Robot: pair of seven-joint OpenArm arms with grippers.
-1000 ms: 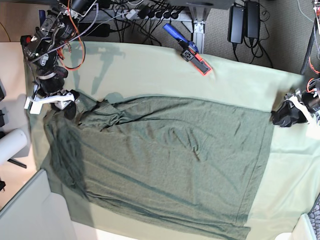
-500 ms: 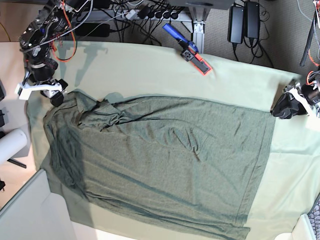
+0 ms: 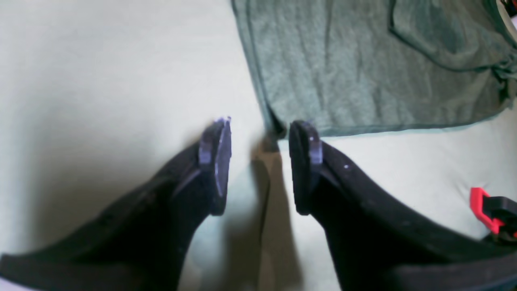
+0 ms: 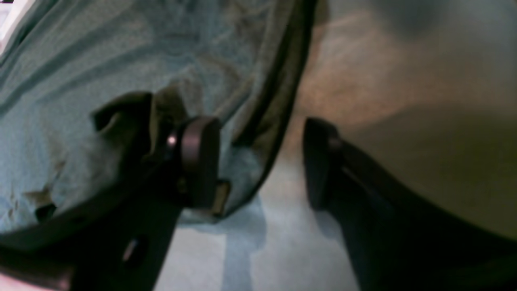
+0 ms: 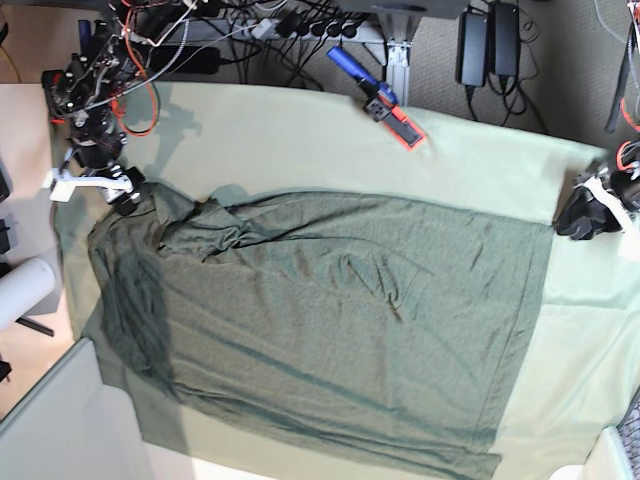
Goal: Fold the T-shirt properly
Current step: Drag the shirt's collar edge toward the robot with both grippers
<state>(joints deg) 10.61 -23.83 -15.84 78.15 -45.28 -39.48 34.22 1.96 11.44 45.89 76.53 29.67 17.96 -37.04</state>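
The T-shirt (image 5: 330, 320) lies spread and wrinkled over the pale green table cloth (image 5: 300, 130), its collar end bunched at the left. My right gripper (image 5: 118, 190) hovers at that bunched corner. In the right wrist view it (image 4: 260, 121) is open, one finger (image 4: 200, 161) over the fabric and the T-shirt's dark hem (image 4: 278, 101) running between the jaws. My left gripper (image 5: 585, 218) sits just off the shirt's far right corner. In the left wrist view it (image 3: 261, 123) is open, with the corner of the T-shirt (image 3: 363, 72) reaching the gap between its fingertips.
A blue and red clamp (image 5: 385, 105) lies at the back of the cloth, also seen as a red clamp (image 3: 484, 208) in the left wrist view. Cables and power bricks (image 5: 480, 45) crowd the rear. A white roll (image 5: 20, 290) and a grey panel (image 5: 60, 420) stand at the left.
My right gripper lifted back from the shirt's left corner and has come partly back toward it. My left gripper drew a little right and back, off the shirt's right corner.
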